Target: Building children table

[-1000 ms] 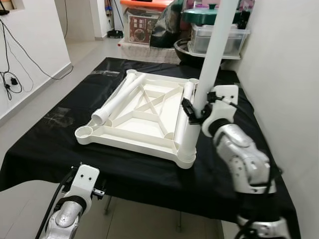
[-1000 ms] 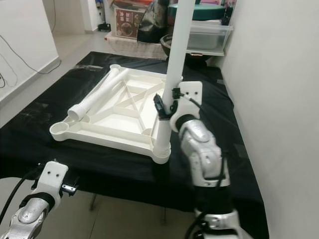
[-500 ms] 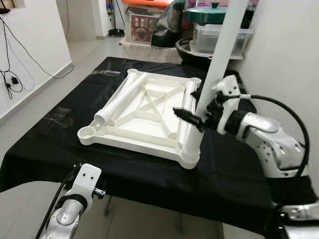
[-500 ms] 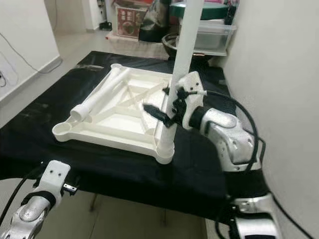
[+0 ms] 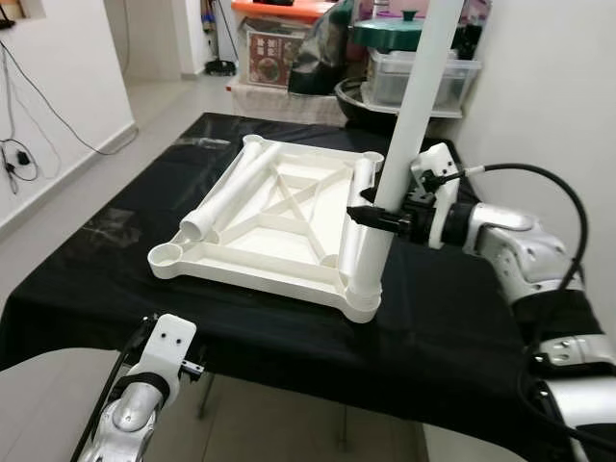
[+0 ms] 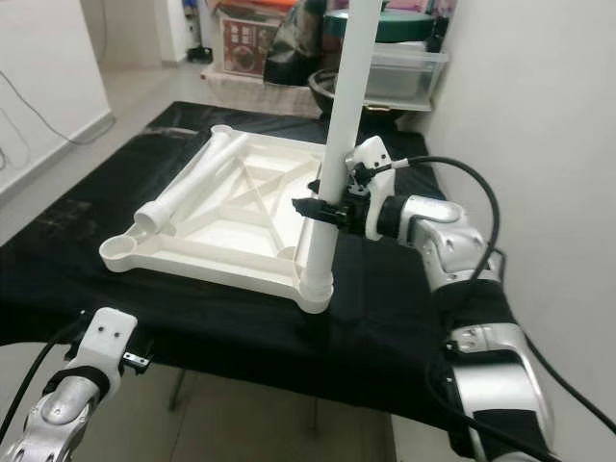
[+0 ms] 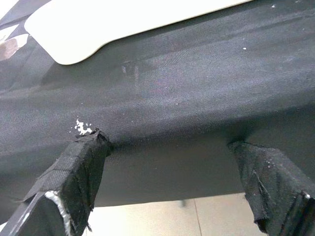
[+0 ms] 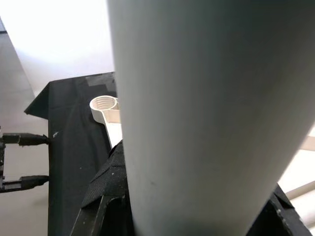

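A white plastic tabletop (image 5: 279, 226) lies upside down on the black-covered table (image 5: 452, 337). One white leg (image 5: 416, 115) stands upright in its near right corner socket (image 5: 364, 303). My right gripper (image 5: 383, 218) is shut on that upright leg at mid height; in the right wrist view the leg (image 8: 211, 113) sits between the fingers. Three more legs lie loose in the tabletop, two along the left side (image 5: 231, 192) and one by the right rim (image 5: 361, 188). My left gripper (image 7: 167, 182) is open, low at the table's front edge, holding nothing.
A white wall (image 5: 549, 115) runs close along the table's right side. Storage boxes, a dark bowl and bags (image 5: 404, 67) crowd the floor beyond the far edge. Cables (image 5: 19, 144) hang on the left wall. Open floor lies to the left.
My right forearm has swung out to the right and now reaches the upright leg from the side. The leg stands more upright than half a second ago. The left arm has stayed put.
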